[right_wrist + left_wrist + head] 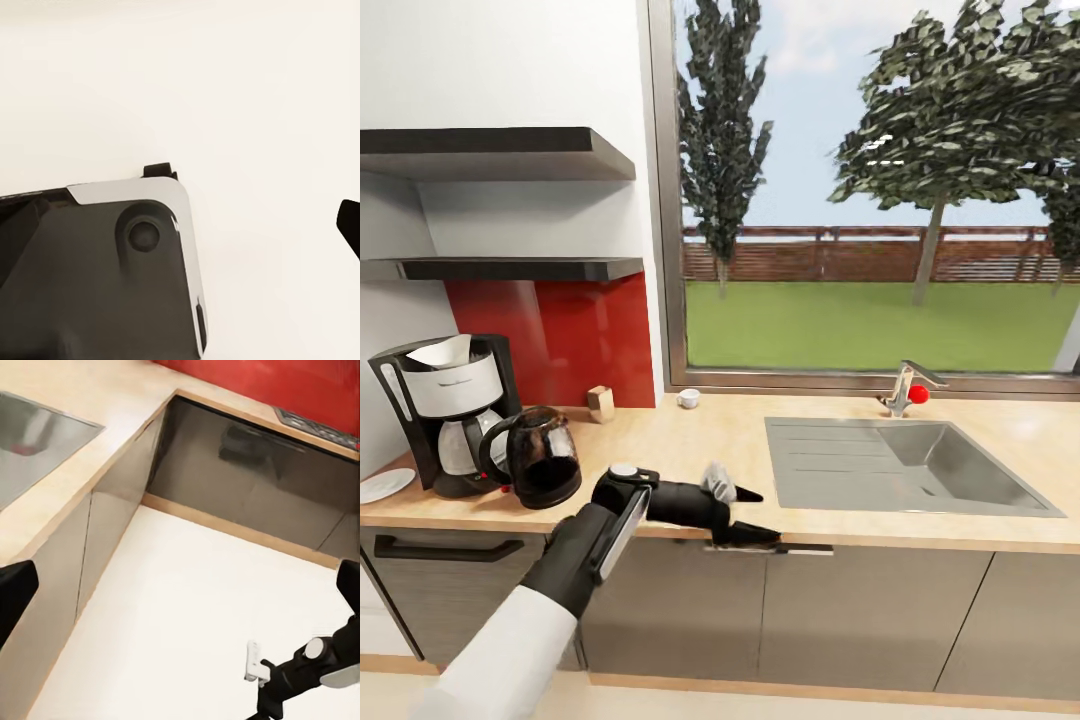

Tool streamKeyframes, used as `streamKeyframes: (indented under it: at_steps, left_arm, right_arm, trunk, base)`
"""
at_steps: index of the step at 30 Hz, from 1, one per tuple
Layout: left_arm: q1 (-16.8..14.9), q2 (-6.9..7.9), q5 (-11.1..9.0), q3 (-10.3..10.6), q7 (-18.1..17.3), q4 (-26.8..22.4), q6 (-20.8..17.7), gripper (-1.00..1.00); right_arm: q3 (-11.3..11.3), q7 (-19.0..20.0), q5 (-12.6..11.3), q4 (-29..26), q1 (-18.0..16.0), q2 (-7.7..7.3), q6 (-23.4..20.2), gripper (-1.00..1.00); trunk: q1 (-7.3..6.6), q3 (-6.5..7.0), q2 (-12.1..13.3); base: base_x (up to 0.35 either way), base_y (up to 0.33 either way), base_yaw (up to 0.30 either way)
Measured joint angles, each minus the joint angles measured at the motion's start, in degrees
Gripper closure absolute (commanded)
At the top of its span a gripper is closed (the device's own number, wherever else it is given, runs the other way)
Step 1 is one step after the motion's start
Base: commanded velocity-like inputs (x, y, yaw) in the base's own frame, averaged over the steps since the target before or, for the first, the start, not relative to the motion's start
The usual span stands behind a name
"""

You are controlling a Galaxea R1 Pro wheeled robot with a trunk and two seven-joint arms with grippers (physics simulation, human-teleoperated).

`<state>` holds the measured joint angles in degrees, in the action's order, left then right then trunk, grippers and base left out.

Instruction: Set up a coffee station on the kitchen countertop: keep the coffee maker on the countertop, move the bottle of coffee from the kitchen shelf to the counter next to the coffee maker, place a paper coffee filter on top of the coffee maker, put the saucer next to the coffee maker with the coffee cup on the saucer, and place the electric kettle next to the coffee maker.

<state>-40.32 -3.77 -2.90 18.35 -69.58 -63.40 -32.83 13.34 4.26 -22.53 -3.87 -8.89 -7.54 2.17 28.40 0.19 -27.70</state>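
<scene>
The black coffee maker (448,415) stands at the counter's left end, and a white paper filter (444,351) sits in its top. Right beside it is the dark glass electric kettle (542,457). A white saucer (382,485) lies at the far left edge. The small white coffee cup (688,398) stands by the window sill. My left gripper (757,514) hovers open and empty at the counter's front edge, to the right of the kettle. In the left wrist view its fingers (15,594) stand wide apart. One right fingertip (349,225) shows above the pale floor.
A steel sink (920,465) with a faucet (905,386) takes up the counter's right half. Two dark shelves (510,155) hang above the coffee maker. A small tan object (600,403) stands against the red backsplash. My own base (97,277) shows below the right wrist.
</scene>
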Motion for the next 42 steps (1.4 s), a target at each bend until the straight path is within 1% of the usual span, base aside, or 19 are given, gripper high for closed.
streamKeyframes:
  at_steps: [3, 5, 9, 12, 13, 14, 16, 18, 20, 22, 23, 24, 26, 29, 32, 35, 40, 41, 42]
  left_arm:
    - [-4.16, 0.04, -3.78, -0.21, 0.10, 0.51, -2.91, -1.00]
    - [-6.47, 0.04, -5.22, -0.62, 0.41, 0.68, -4.38, -1.00]
    - [-9.90, 0.03, -6.18, -1.73, 3.23, 0.83, -5.69, -1.00]
    - [-10.87, 0.10, -6.30, -2.27, 9.07, 0.88, -5.92, -1.00]
    - [-11.13, 0.08, -6.19, -2.46, 13.59, 0.90, -5.95, -1.00]
    - [-11.25, 0.05, -6.10, -2.55, 16.43, 0.90, -5.95, -1.00]
    - [-11.62, -0.26, -5.57, -2.72, 29.60, 0.88, -5.73, -1.00]
    - [-11.97, -0.89, -5.39, -2.71, 37.12, 0.88, -5.62, -1.00]
    - [-13.49, -2.83, -5.32, -2.66, 51.74, 1.48, -5.49, -1.00]
    - [-15.67, -4.26, -5.63, -2.56, 64.05, 4.10, -5.05, -1.00]
    - [-19.16, -4.99, -5.75, -2.58, 70.79, 9.19, -2.80, -1.00]
    - [-21.04, -5.21, -5.71, -2.63, 72.66, 12.27, -1.20, -1.00]
    - [-23.64, -5.40, -5.78, -2.71, 74.34, 17.42, 1.68, -1.00]
    - [-29.68, -5.65, -5.85, -2.97, 76.56, 31.36, 12.33, -1.00]
    - [-32.79, -5.98, -5.95, -3.15, 78.43, 37.95, 15.74, -1.00]
    - [-33.13, -5.93, -5.89, -3.24, 78.48, 38.91, 15.69, -1.00]
    - [-32.01, -5.43, -5.80, -3.28, 78.27, 38.11, 15.57, -1.00]
    - [-31.66, -5.35, -5.69, -3.20, 78.34, 37.97, 15.66, -1.00]
    - [-31.18, -5.23, -5.59, -3.09, 78.40, 37.88, 15.88, -1.00]
  right_arm:
    - [0.07, 0.00, 0.01, 0.05, 0.02, -0.03, -0.01, -1.00]
    - [0.08, 0.00, 0.01, 0.07, 0.03, -0.03, 0.00, -1.00]
    - [0.10, 0.00, 0.15, 0.18, 0.00, -0.03, 0.03, -1.00]
    - [0.15, 0.00, 0.28, 0.23, 0.01, -0.02, 0.06, -1.00]
    - [0.17, 0.00, 0.31, 0.25, 0.00, -0.02, 0.06, -1.00]
    - [0.17, 0.01, 0.34, 0.25, 0.01, -0.01, 0.07, -1.00]
    - [0.22, 0.06, 0.41, 0.32, 0.00, -0.01, 0.07, -1.00]
    - [0.22, 0.07, 0.39, 0.37, -0.02, 0.03, 0.07, -1.00]
    - [0.19, 0.08, 0.36, 0.46, 0.01, 0.06, 0.09, -1.00]
    - [0.15, 0.08, 0.31, 0.50, 0.03, 0.08, 0.08, -1.00]
    - [0.15, 0.08, 0.29, 0.57, 0.02, 0.22, 0.08, -1.00]
    - [0.13, 0.08, 0.29, 0.59, 0.00, 0.27, 0.08, -1.00]
    - [0.13, 0.08, 0.28, 0.61, -0.01, 0.31, 0.08, -1.00]
    - [0.11, 0.01, 0.30, 0.62, 0.02, 0.40, 0.08, -1.00]
    - [0.11, 0.05, 0.35, 0.65, 0.03, 0.43, 0.08, -1.00]
    - [0.10, 0.36, 0.29, 0.90, 0.03, 0.44, 0.14, -1.00]
    - [0.11, 0.51, 0.25, 2.07, 0.10, 0.60, 0.06, -1.00]
    - [0.12, 0.55, 0.27, 2.20, 0.79, 1.10, -0.01, -1.00]
    - [0.15, 0.59, 0.28, 2.29, 2.76, 2.03, -0.13, -1.00]
  trunk:
    - [0.00, 0.01, 0.00]
    - [0.00, 0.00, 0.00]
    - [0.00, 0.00, 0.00]
    - [0.00, 0.00, 0.00]
    - [0.00, 0.00, 0.00]
    - [0.00, 0.00, 0.00]
    - [0.00, 0.00, 0.00]
    - [0.00, 0.00, 0.00]
    - [0.00, 0.00, 0.00]
    - [0.00, 0.00, 0.00]
    - [0.01, 0.01, 0.02]
    - [0.00, 0.00, 0.00]
    - [0.00, 0.00, 0.00]
    - [0.00, 0.00, 0.01]
    - [0.00, 0.00, 0.00]
    - [0.00, 0.00, 0.00]
    - [0.00, 0.00, 0.00]
    - [0.00, -0.01, 0.00]
    - [0.00, -0.02, 0.00]
  base:
    - [0.000, 0.000, 0.000]
    - [0.000, 0.000, 0.000]
    - [0.000, 0.000, 0.000]
    - [0.000, 0.000, 0.000]
    - [0.000, 0.000, 0.000]
    - [0.000, 0.000, 0.000]
    - [0.000, 0.000, 0.000]
    - [0.000, 0.000, 0.000]
    - [0.000, 0.000, 0.000]
    - [0.000, 0.000, 0.000]
    - [0.000, 0.000, 0.000]
    - [0.000, 0.000, 0.000]
    - [0.000, 0.000, 0.000]
    - [0.000, 0.000, 0.000]
    - [0.000, 0.000, 0.000]
    - [0.000, 0.000, 0.000]
    - [0.000, 0.000, 0.000]
    - [0.000, 0.000, 0.000]
    - [0.000, 0.000, 0.000]
